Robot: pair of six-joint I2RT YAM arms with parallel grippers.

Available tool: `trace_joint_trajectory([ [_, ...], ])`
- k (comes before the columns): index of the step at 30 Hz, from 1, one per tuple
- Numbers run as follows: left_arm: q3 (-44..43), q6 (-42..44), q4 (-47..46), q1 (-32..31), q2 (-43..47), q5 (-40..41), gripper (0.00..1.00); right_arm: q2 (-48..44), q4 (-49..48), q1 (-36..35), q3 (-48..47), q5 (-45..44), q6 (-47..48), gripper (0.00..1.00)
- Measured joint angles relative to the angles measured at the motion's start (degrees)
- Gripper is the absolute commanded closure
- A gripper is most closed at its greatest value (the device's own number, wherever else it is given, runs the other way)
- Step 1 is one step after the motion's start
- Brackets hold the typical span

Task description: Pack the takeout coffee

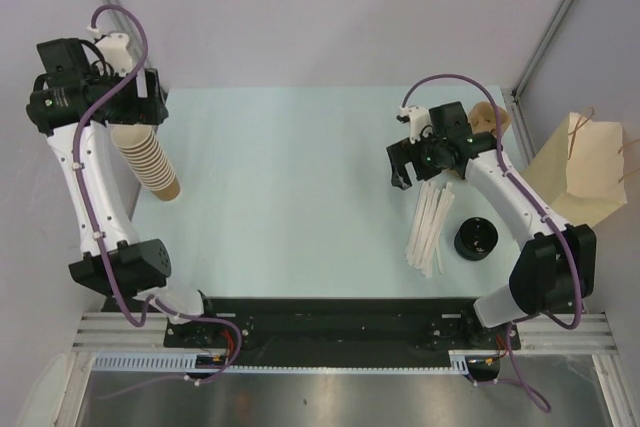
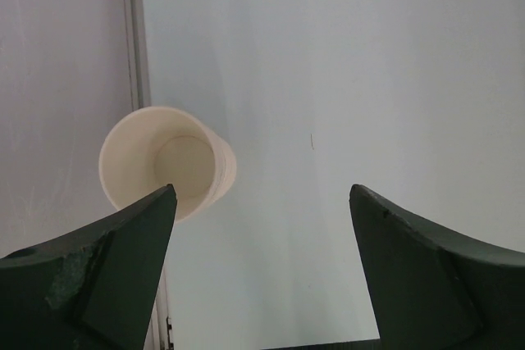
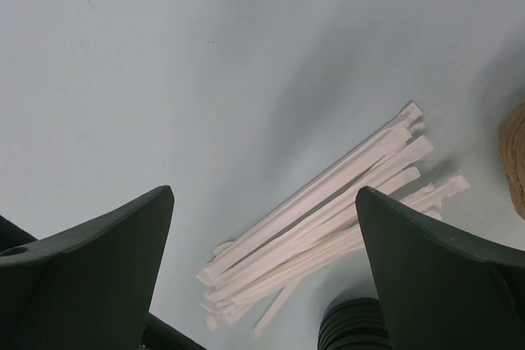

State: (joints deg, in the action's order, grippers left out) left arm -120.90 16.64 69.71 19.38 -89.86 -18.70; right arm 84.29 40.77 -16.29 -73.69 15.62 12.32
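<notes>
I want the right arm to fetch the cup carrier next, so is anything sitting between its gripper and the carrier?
Nothing visible blocks it. The open right gripper hangs over the straws, which lie flat, and the carrier sits beyond their tips at the far right edge.

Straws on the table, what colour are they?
The paper-wrapped straws are white, clearest in right wrist view.

The table (image 1: 300, 177) was a smooth, matt pale-blue sheet. The stack of cups (image 1: 155, 162) at far left was matt tan paper, pale inside. At right, the carrier tray (image 3: 515, 161) looked like rough, fibrous brown pulp, the bag (image 1: 590, 172) creased kraft paper, the sticks (image 3: 328, 219) white paper-wrapped, the lids (image 1: 477, 238) black plastic. The left gripper (image 2: 262, 190) had dark matt plastic fingers (image 2: 90, 276), one scuffed. The near shelf (image 1: 300, 402) was brushed metal.
</notes>
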Motion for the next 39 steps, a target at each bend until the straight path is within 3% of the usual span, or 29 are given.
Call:
trace_joint_trajectory([
  [12, 0.2, 3.1, 1.6, 1.1, -7.7, 4.1, 0.41, 2.6, 0.6, -2.7, 0.0, -4.3, 1.4, 0.00],
  [29, 4.7, 5.6, -0.5, 1.1, -9.3, 9.3, 0.55, 5.2, 1.0, -3.6, -0.1, -6.4, 1.9, 0.00],
  [35, 6.8, 6.2, -1.5, 1.2, -9.3, 9.6, 0.65, 5.9, 1.2, -3.8, -0.3, -6.4, 2.0, 0.00],
  [39, 7.6, 6.4, -1.6, 1.2, -9.2, 9.6, 0.78, 5.9, 1.4, -3.9, -0.4, -6.6, 2.2, 0.00],
])
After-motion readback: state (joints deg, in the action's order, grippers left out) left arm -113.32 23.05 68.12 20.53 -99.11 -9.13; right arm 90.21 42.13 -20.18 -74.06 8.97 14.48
